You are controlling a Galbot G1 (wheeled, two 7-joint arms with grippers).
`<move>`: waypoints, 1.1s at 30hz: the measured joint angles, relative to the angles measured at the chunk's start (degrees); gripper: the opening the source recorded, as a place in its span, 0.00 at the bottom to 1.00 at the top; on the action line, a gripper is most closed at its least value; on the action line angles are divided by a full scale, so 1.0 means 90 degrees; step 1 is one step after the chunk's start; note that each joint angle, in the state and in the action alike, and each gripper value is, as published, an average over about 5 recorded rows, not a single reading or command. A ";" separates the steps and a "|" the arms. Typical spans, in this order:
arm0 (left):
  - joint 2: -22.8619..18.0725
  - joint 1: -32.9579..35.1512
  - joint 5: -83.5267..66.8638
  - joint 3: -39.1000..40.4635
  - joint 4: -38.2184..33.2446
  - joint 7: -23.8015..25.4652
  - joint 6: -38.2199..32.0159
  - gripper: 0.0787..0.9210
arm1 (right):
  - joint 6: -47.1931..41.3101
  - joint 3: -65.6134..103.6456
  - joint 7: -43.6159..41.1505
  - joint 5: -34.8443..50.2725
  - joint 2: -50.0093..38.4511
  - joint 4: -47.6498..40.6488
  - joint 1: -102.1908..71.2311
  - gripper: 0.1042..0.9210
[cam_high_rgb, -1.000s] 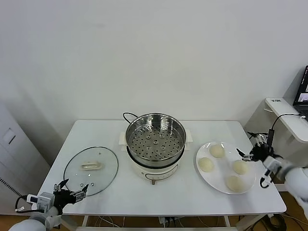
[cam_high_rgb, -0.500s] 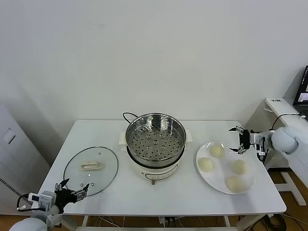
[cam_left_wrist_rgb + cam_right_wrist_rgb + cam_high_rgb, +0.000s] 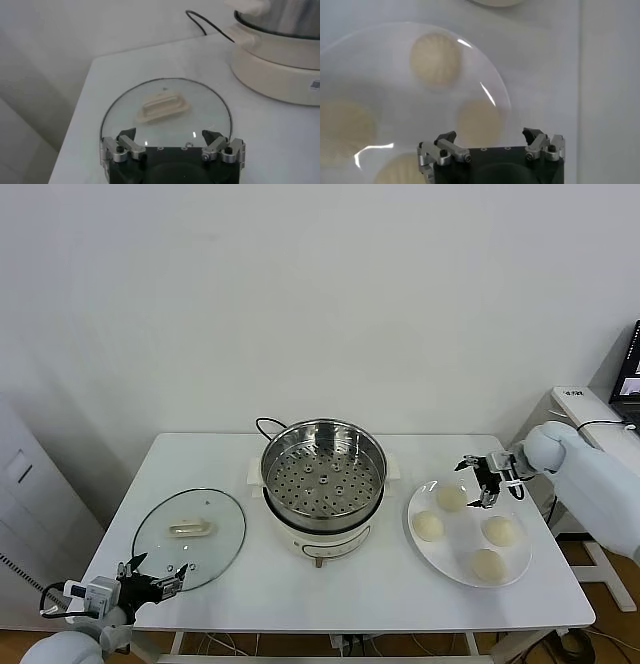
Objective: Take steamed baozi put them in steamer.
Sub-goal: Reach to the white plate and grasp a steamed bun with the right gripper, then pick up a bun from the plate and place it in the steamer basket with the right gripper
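Baozi: four pale round steamed baozi lie on a white plate. None of them is in the steamer yet. One is at 12 o'clock on the plate, one at 9 o'clock, one at 3 o'clock, and one at 6 o'clock.
Plate: it sits on the white surface, at 3 o'clock from the steamer, close to it but not touching.
Steamer: the shiny metal steamer stands in the middle of the surface on a white cooker base. It has holes in its floor, and nothing lies inside it.
Cord: a black cord loops behind the steamer at 11 o'clock.
Right gripper: the right gripper hangs over the plate, near the bun at 12 o'clock. Its fingers are spread wide and hold nothing.
Lid: a flat glass lid with a pale handle lies on the surface at 9 o'clock from the steamer.
Left gripper: the left gripper waits low at the near edge of the surface, just by the lid. Its fingers are spread wide and hold nothing.
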 measured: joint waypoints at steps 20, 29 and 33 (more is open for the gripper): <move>0.0028 -0.0059 -0.0044 0.0035 -0.0125 -0.0017 0.0061 0.88 | -0.0130 0.0185 -0.0154 -0.0363 0.0575 -0.0717 0.0008 0.47; 0.0002 0.0017 -0.0048 0.0005 -0.0212 -0.0064 0.0129 0.88 | -0.0189 -0.0770 -0.0391 0.0491 0.0145 0.0104 0.0929 0.47; 0.0011 0.0035 -0.0048 0.0009 -0.0220 -0.0065 0.0133 0.88 | 0.0117 -0.1273 -0.0557 0.0945 0.0083 0.0449 0.1691 0.47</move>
